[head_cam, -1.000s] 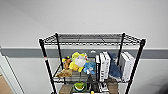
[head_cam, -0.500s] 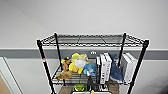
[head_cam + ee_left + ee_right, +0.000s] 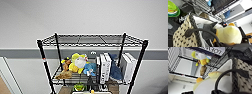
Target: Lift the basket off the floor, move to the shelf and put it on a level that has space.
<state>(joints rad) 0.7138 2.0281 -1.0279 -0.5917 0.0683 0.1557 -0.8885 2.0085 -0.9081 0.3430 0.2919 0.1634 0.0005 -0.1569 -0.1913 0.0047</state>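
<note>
Below the toy tier, at 6 o'clock in the head view, you carry the basket [image 3: 181, 37] in front of the shelf [image 3: 92, 60]. It is soft woven stuff and will sag, and the plush [image 3: 230, 33] inside adds little weight, I judge. Take it by each handle [image 3: 226, 74]. Both claws are pinching, not spread. The top level [image 3: 92, 40] is at 12 o'clock

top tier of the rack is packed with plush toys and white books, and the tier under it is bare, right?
Reversed. In the head view the top tier of the rack is bare; the plush toys and white books sit on the tier under it.
</note>
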